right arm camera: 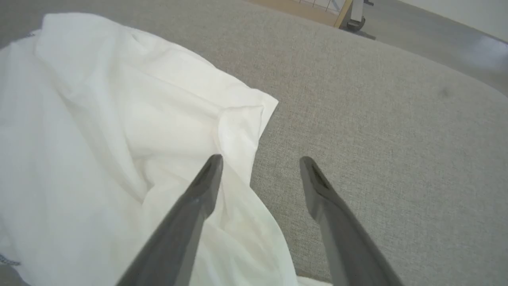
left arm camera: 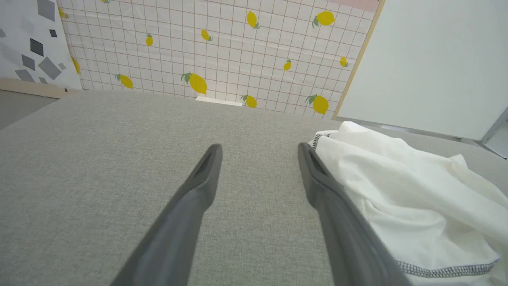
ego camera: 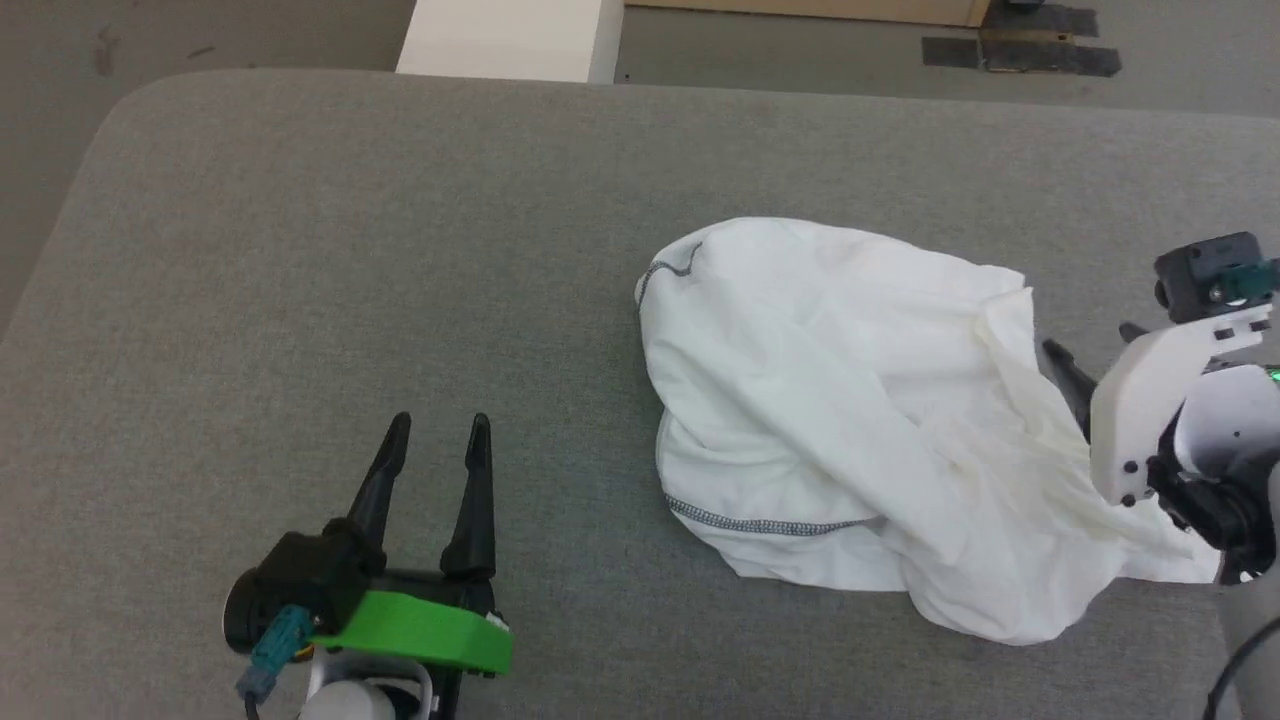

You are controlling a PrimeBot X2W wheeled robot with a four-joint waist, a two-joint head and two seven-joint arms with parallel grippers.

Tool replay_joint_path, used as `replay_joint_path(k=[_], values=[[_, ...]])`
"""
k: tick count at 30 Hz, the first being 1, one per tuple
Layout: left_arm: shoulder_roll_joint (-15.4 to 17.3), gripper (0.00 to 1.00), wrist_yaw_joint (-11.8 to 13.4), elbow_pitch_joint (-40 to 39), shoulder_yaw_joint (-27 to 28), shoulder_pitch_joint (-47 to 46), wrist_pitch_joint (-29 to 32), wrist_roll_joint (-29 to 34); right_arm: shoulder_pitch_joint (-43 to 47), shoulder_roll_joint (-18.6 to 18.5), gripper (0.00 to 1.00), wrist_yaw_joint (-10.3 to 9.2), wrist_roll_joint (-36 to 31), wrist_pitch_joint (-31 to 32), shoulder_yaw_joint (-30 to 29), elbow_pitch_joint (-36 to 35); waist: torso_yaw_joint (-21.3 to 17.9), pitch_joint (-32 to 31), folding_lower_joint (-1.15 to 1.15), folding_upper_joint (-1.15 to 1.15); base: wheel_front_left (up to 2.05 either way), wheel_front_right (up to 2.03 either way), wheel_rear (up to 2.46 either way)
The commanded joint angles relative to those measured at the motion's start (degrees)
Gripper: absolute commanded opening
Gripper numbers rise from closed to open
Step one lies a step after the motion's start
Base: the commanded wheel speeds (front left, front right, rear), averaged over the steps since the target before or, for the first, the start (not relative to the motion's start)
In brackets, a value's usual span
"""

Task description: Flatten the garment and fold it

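Garment (ego camera: 850, 400) just beside wide-spread right pincer (right arm camera: 260, 161)

Head camera looks steeply down — both low wrist cameras share the garment (ego camera: 850, 400).

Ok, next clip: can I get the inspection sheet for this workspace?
Surface: grey fabric-covered table, rounded corner.
Job's things: white garment crumpled in a heap, right of centre, not flattened; grey stitching showing.
Clutter: nothing seen.
Grippers: left claw open over the table, left of the garment, holding nothing; right claw open at the garment's right edge, gripping nothing.
Cables: teal connector at the left wrist.
Surroundings: white box beyond the far edge; lemon-print sheet; black tape on the floor.
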Motion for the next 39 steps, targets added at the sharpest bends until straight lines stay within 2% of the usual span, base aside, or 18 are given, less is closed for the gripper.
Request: replay_joint_path(k=[1,6,7,8,12,15,25,30,33,37,38,39], values=[[-0.1,1.00,0.1,0.2,-0.2,-1.3,-0.3,-0.6,-1.4,0.0,1.00,-0.10,-0.6,1.2,0.0,2.1,2.7,2.4,0.00,0.00,0.00,0.00,0.00],[-0.1,1.00,0.2,0.8,-1.2,-2.5,-0.3,-1.2,-2.3,-0.4,1.00,-0.10,-2.9,2.4,1.1,10.0,5.8,4.2,0.00,0.00,0.00,0.00,0.00],[-0.1,1.00,0.2,0.9,-1.4,-2.6,-0.3,-1.3,-2.4,-0.2,0.87,-0.10,-3.0,2.1,0.8,11.2,6.2,4.4,0.00,0.00,0.00,0.00,0.00],[-0.1,1.00,0.3,1.0,-1.6,-2.7,-0.3,-1.5,-2.7,0.1,0.00,-0.10,-3.1,1.6,0.9,12.4,6.7,4.6,0.00,0.00,0.00,0.00,0.00],[-0.1,1.00,0.7,1.0,-1.8,-2.7,-0.3,-1.9,-4.6,-0.4,0.00,-0.10,-2.7,-0.8,2.0,13.9,7.5,4.7,0.00,0.00,0.00,0.00,0.00],[-0.1,1.00,0.7,1.2,-1.9,-2.5,-0.3,-2.0,-7.6,-2.3,0.00,-0.10,-2.9,-2.9,3.0,13.5,7.7,4.4,0.00,0.00,0.00,0.00,0.00],[-0.1,1.00,0.8,0.8,-3.7,-4.0,-0.3,-3.1,-25.9,-15.0,0.00,-0.10,-5.1,-7.2,10.8,11.4,10.4,7.2,0.00,0.00,0.00,0.00,0.00],[-0.1,1.00,0.8,1.1,-5.5,-5.8,-0.3,-4.2,-35.4,-20.2,0.00,-0.10,-10.4,-14.4,14.7,14.4,13.5,11.2,0.00,0.00,0.00,0.00,0.00],[-0.1,1.00,0.7,1.4,-6.8,-7.1,-0.3,-4.8,-37.7,-20.5,0.00,-0.10,-12.3,-17.9,16.0,18.7,15.3,13.1,0.00,0.00,0.00,0.00,0.00],[-0.1,1.00,1.1,1.4,-8.1,-8.3,-0.3,-5.5,-38.4,-18.4,0.02,-0.10,-13.7,-19.1,16.0,24.6,16.6,14.9,0.00,0.00,0.00,0.00,0.00],[-0.1,1.00,1.2,1.4,-8.4,-8.5,-0.3,-5.7,-38.4,-17.8,0.59,-0.10,-14.2,-19.4,15.9,25.6,16.7,15.2,0.00,0.00,0.00,0.00,0.00],[-0.1,1.00,1.4,1.4,-8.6,-8.8,-0.3,-5.8,-38.4,-17.1,1.00,-0.10,-14.7,-19.6,15.5,26.9,16.7,15.4,0.00,0.00,0.00,0.00,0.00]])
